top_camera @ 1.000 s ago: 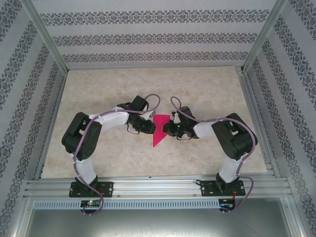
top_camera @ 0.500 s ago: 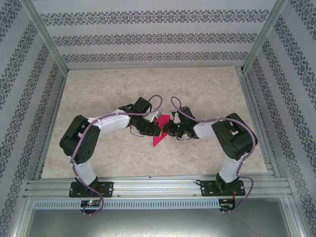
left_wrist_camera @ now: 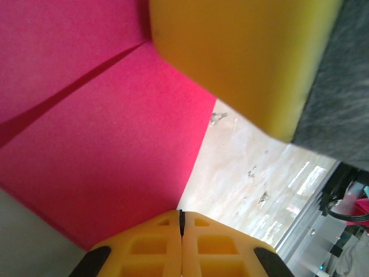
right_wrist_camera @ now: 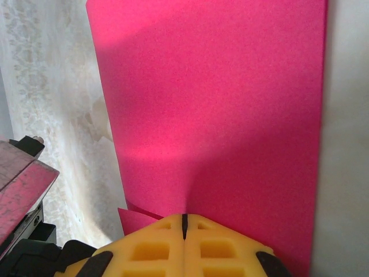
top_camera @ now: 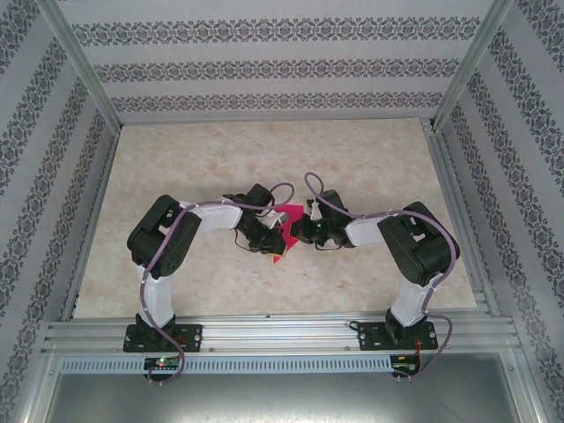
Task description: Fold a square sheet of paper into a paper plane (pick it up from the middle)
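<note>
The square sheet of paper (top_camera: 288,220), magenta-pink and folded into a pointed wedge, lies at the table's middle between my two grippers. My left gripper (top_camera: 274,233) is shut on the paper's left edge. In the left wrist view the paper (left_wrist_camera: 104,144) shows a crease and its edge runs into the closed tips of the left gripper (left_wrist_camera: 181,213). My right gripper (top_camera: 297,231) is shut, its tips resting on the paper from the right. The pink sheet (right_wrist_camera: 219,115) stretches ahead of the right gripper (right_wrist_camera: 184,217), with a small flap beside the tips.
The marbled tabletop (top_camera: 370,167) is bare around the paper. Metal frame rails (top_camera: 264,330) run along the near edge and the sides, with patterned walls beyond. The right gripper's yellow finger (left_wrist_camera: 230,57) looms close above the paper in the left wrist view.
The left gripper has shut and moved right onto the paper, and less pink shows between the grippers. The left arm's elbow swung right. The right arm has stayed put.
</note>
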